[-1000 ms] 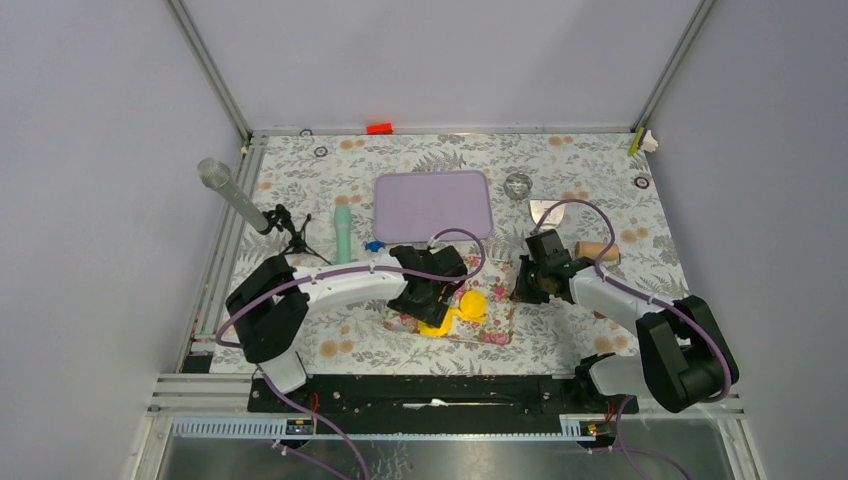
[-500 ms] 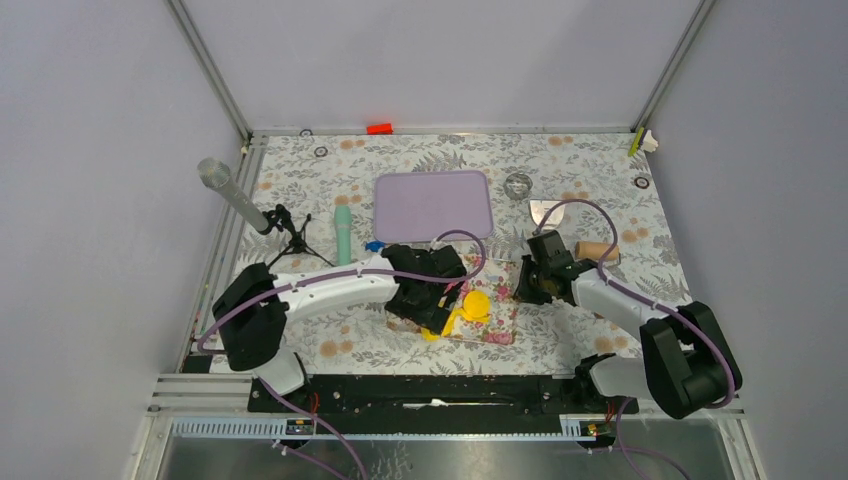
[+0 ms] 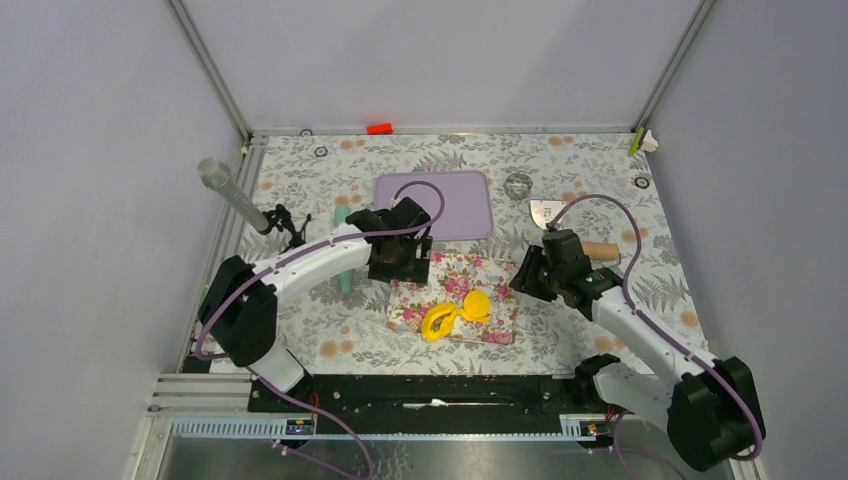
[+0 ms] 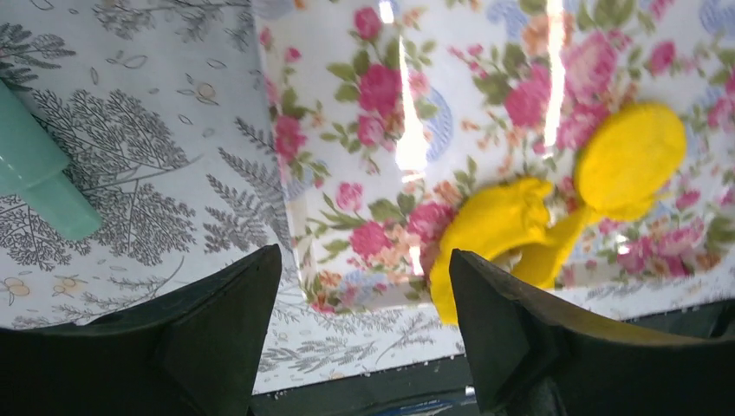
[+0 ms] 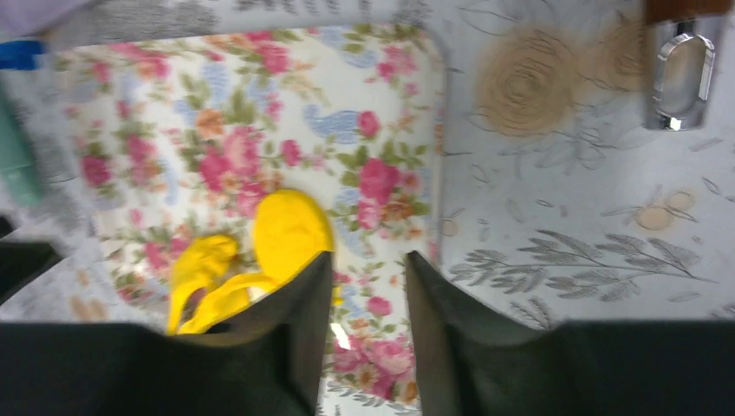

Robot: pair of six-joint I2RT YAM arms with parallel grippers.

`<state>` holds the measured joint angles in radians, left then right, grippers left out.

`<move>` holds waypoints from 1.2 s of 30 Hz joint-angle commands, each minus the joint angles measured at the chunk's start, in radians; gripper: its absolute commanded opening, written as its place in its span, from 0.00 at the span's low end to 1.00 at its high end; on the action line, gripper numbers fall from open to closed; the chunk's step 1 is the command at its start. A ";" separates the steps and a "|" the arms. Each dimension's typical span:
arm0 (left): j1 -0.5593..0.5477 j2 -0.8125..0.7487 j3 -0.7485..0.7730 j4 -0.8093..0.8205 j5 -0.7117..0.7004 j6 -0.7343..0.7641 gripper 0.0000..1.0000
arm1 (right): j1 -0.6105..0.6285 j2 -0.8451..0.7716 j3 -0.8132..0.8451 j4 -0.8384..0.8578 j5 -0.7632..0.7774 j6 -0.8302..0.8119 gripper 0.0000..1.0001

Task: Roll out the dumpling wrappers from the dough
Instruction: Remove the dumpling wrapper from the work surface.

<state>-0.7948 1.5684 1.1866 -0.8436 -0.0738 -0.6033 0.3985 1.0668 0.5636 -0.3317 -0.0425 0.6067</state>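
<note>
Lying between left gripper (image 4: 364, 256) and right gripper (image 5: 368, 260), the dough (image 3: 437, 322) touches neither.

right wrist view partly smeared, right side crisper; right gripper (image 5: 368, 260) blocks lower end of dough (image 5: 204, 277). left wrist view: mint cylinder (image 4: 35, 186) chopped by left edge, floral mat (image 4: 329, 104) runs off top and right. overhead, left arm (image 3: 310, 262) hides cylinder's middle; red bit (image 3: 379, 128) at far edge too tiny to tell
</note>
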 commanded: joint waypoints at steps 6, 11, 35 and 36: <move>0.109 0.111 -0.109 0.290 0.163 -0.104 0.74 | 0.213 -0.030 0.020 0.186 -0.048 0.220 0.31; 0.116 0.148 -0.132 0.313 0.191 -0.096 0.73 | 0.283 0.139 0.034 0.316 -0.111 0.279 0.20; 0.117 0.214 -0.120 0.302 0.178 -0.073 0.72 | 0.285 0.336 -0.008 0.415 -0.269 0.194 0.12; 0.117 0.219 -0.118 0.299 0.177 -0.073 0.72 | 0.285 0.323 -0.021 0.414 -0.272 0.189 0.12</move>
<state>-0.6796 1.7370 1.0653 -0.5449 0.1081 -0.6899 0.6762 1.4548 0.5823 0.0944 -0.2943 0.8330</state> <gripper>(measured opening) 0.725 0.123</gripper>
